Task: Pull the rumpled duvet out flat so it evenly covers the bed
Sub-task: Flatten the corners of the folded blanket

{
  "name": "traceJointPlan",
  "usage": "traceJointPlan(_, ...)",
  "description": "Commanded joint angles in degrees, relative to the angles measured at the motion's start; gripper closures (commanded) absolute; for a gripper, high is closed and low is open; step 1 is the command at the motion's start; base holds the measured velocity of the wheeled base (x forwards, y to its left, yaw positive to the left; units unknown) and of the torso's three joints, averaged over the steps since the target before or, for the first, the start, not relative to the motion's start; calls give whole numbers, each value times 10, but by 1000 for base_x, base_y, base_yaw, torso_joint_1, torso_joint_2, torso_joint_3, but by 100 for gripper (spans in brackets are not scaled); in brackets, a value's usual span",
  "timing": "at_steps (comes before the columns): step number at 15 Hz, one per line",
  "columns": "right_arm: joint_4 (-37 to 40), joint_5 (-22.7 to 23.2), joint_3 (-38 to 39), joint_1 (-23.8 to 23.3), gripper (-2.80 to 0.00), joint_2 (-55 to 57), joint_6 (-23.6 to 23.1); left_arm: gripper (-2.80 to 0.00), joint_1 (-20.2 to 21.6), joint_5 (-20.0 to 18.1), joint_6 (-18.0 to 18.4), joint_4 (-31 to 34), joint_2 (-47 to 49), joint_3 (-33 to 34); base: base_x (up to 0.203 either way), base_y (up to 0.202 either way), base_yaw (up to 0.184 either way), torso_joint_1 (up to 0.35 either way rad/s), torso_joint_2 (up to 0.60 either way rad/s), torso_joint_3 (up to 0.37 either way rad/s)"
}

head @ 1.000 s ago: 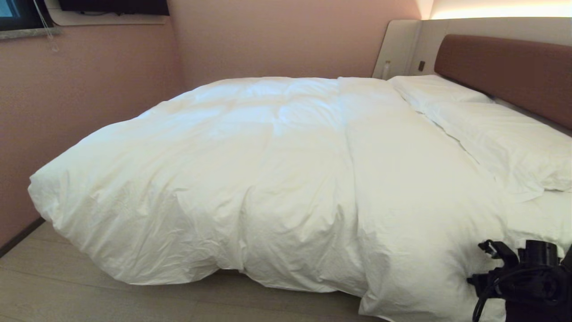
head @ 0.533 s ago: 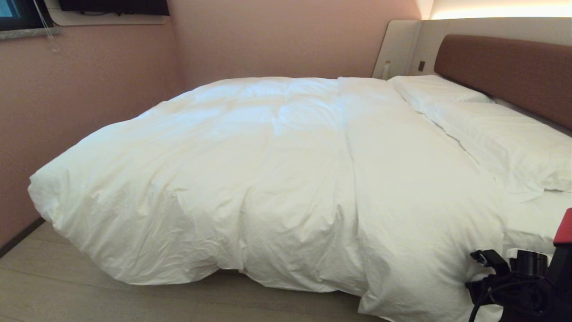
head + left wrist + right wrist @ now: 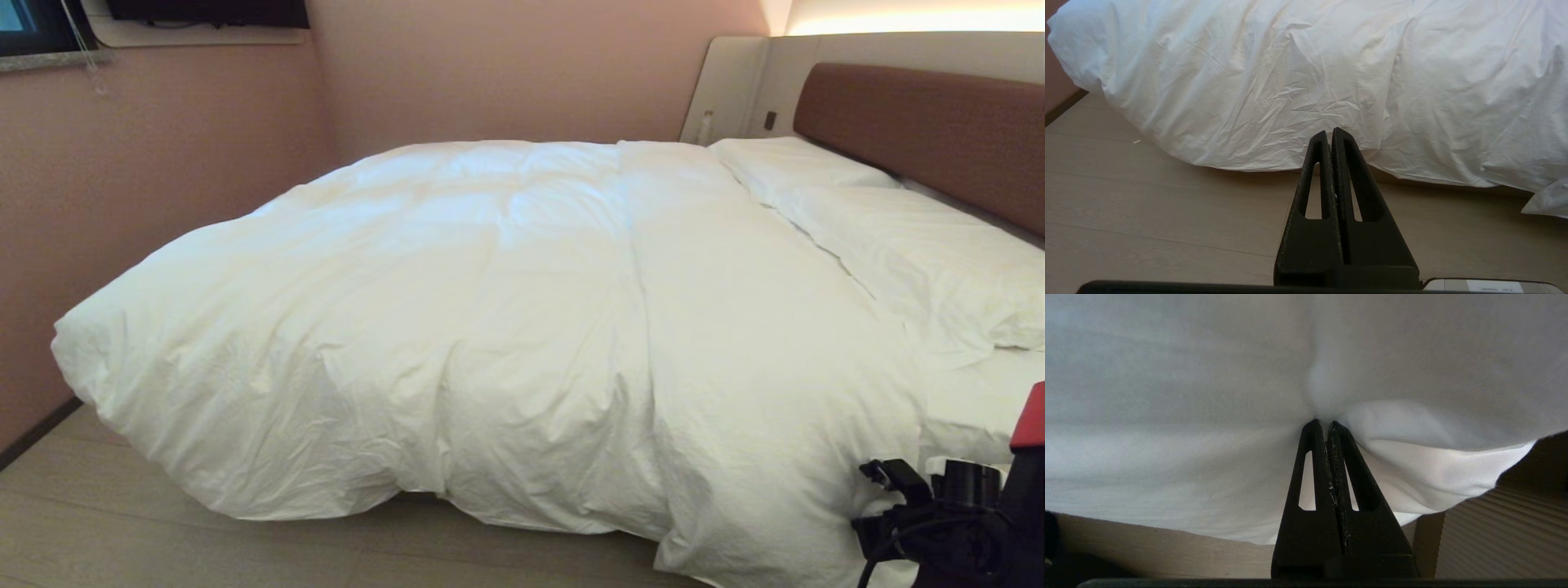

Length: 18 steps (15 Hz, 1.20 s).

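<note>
The puffy white duvet [image 3: 506, 327] lies spread over the bed [image 3: 922, 131], creased, its near edge hanging to the floor. My right gripper [image 3: 1323, 424] is shut, its tips pinching a pucker of the duvet [image 3: 1208, 396] at the near right side of the bed; cloth folds radiate from the tips. In the head view the black wrist and a red part of my right arm [image 3: 947, 514] show, at the lower right against the hanging duvet. My left gripper [image 3: 1329, 132] is shut and empty, held above the floor and pointing at the duvet's hanging edge [image 3: 1331, 61].
Two white pillows [image 3: 922, 253] lie along the brown headboard, with bare sheet [image 3: 980, 400] beside them. The bed's ribbed beige base [image 3: 1502, 539] shows under the cloth. Pink walls [image 3: 163, 163] close in the far side and foot. Pale wood floor [image 3: 163, 531] runs along the near side.
My right arm has sunk a little lower at the bed's near right side, and a red part of it now shows at the picture's right edge. The duvet lies much as before.
</note>
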Motion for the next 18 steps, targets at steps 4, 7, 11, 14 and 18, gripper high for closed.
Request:
traceJointPlan(4,-4,1,1,0,0,1,0,0,0,0,0,0,0,1,0,0,0,0,0,0)
traceJointPlan(7,-9,3,2,-1,0,-2,20,0,0,0,0,0,0,1,0,0,0,0,0,0)
traceJointPlan(11,-61,4,73,-3,0,-79,67,0,0,0,0,0,0,0,0,0,0,0,0,0)
traceJointPlan(14,-116,4,209,-6,0,-182,72,0,0,0,0,0,0,0,0,0,0,0,0,0)
traceJointPlan(18,-170,7,311,-25,0,-347,76,0,0,0,-1,0,0,1,0,0,0,0,0,0)
